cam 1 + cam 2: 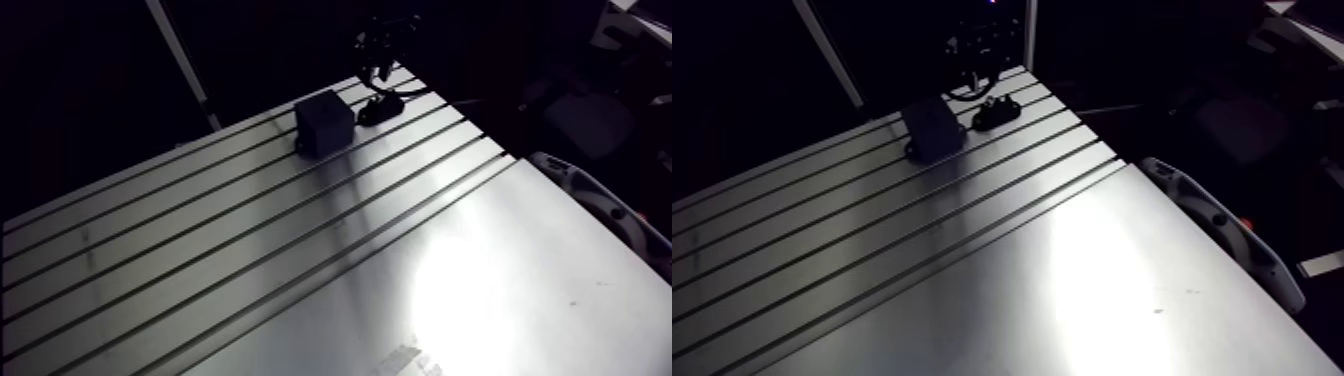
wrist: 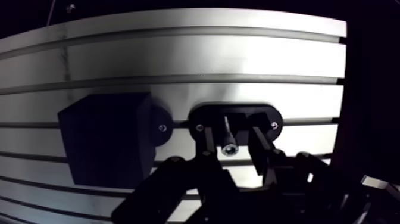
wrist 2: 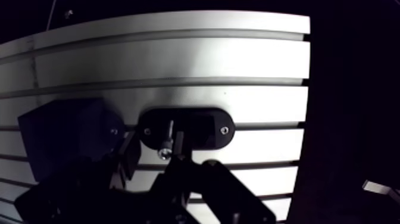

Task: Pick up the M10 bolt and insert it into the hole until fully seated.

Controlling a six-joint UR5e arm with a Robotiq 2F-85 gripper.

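Slotted aluminium table (image 1: 250, 260) is seen across the arm view. A dark block (image 2: 107, 143) is set on it, just beside a black oval plate (image 2: 235, 113). The gripper (image 2: 232, 130) is held over that plate with fingers parted. The bolt (image 2: 228, 138) stands upright in the plate between them, a gap seen on each side.

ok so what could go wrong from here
The open hand straddles the bolt in its black holder; if it closes off-centre, the bolt may tilt and come up crooked. The black block stands close beside the holder, so a sideways move after lifting could clip it.
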